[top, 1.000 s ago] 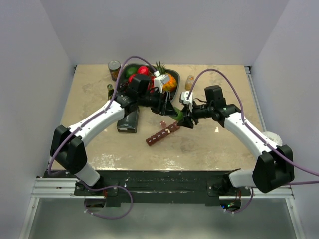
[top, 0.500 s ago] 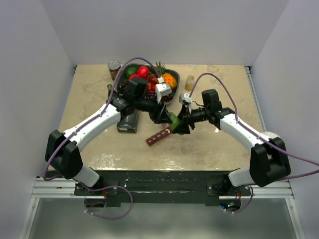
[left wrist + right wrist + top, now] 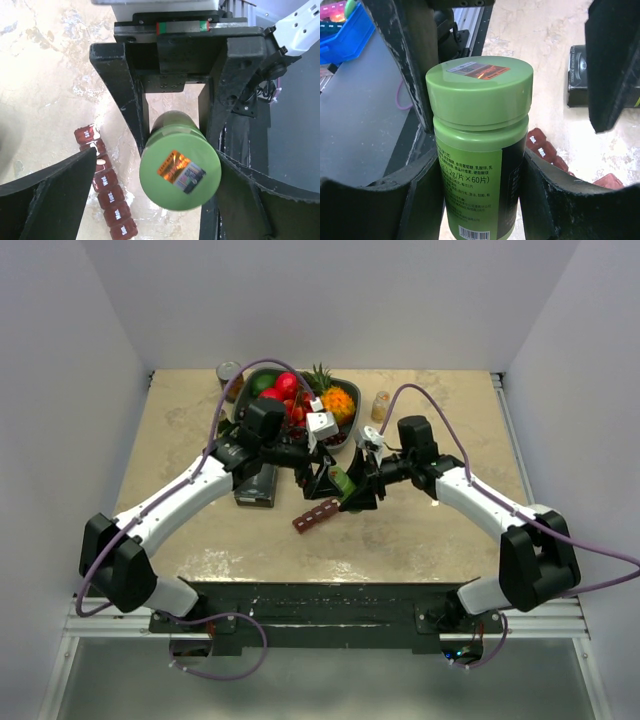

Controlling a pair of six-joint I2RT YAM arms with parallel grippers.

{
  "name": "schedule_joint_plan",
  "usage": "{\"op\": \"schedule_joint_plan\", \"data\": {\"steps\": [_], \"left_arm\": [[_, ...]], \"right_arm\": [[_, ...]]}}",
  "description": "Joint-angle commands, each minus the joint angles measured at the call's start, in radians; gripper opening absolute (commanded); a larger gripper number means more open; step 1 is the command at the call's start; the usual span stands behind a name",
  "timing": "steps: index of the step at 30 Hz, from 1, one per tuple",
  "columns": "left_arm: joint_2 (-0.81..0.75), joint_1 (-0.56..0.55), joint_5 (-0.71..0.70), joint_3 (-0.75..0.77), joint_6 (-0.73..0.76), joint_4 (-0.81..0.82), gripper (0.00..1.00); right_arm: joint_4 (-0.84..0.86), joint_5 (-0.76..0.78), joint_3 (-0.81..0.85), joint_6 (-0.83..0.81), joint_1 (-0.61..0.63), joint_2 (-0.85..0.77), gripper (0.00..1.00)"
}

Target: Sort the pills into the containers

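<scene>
Mid-frame in the top view, right fingers (image 3: 380, 205) clamp the bottle (image 3: 343, 481) by its body, cap facing the left arm. Left fingers (image 3: 55, 195) are spread wide either side of the cap, not touching. Organiser (image 3: 318, 514) lies on the counter (image 3: 180, 440) just below, long axis lower-left to upper-right.

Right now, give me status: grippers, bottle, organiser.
Right gripper shut on green pill bottle, cap on. Left gripper open, straddling cap, not gripping. Maroon pill organiser on table nearby. Nothing between them.
</scene>
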Motion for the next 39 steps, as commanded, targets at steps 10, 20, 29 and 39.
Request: {"op": "schedule_joint_plan", "data": {"steps": [10,20,29,39], "left_arm": [[-0.268,0.045,-0.074,-0.136,-0.255,0.192,0.99],[-0.148,-0.065,-0.366,0.019,-0.323,-0.014,0.99],[-0.062,-0.100,-0.449,0.114,-0.318,-0.143,0.82],[-0.027,-0.108,-0.372,0.142,-0.297,-0.186,0.71]], "right_arm": [[-0.110,0.035,0.075,-0.151,0.000,-0.041,0.00],[-0.117,0.081,0.076,-0.159,0.000,-0.042,0.00],[-0.117,0.090,0.076,-0.159,0.000,-0.039,0.00],[-0.117,0.098,0.078,-0.159,0.000,-0.039,0.00]]}}
